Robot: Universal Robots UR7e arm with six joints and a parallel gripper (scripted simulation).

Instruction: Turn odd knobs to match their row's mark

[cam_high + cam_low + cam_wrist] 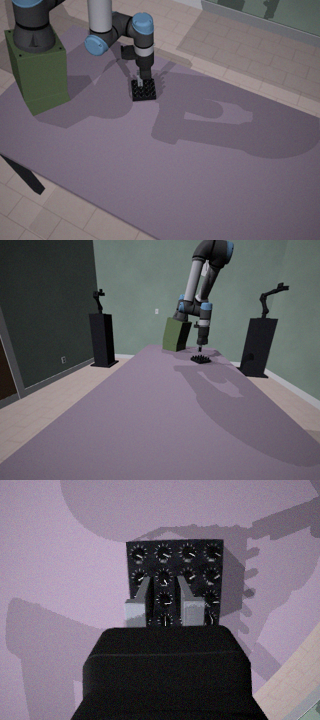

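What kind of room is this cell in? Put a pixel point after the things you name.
Probably a robotics lab or test room: a UR7e on a green pedestal (41, 77) (171, 333), two small black arms (98, 300) (264, 303) on dark plinths (97, 340) (259, 345), plain green walls (134, 278).

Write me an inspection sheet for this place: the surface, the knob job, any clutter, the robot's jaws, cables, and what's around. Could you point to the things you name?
Surface: purple tabletop (129, 167) (142, 407), crossed by the arm's shadows.
Job's things: black knob box (144, 98) (200, 361) (173, 542) with rows of knobs, white lines on top; in the wrist view the jaws and gripper body hide some of them.
Clutter: nothing seen.
Grippers: jaws partly open, apart, above the box, nothing held.
Cables: nothing seen.
Surroundings: green pedestal (42, 77) (171, 334) under the arm; two dark stands (96, 339) (258, 343) bearing small black arms; green walls (139, 278); tiled floor (23, 206) (64, 387).
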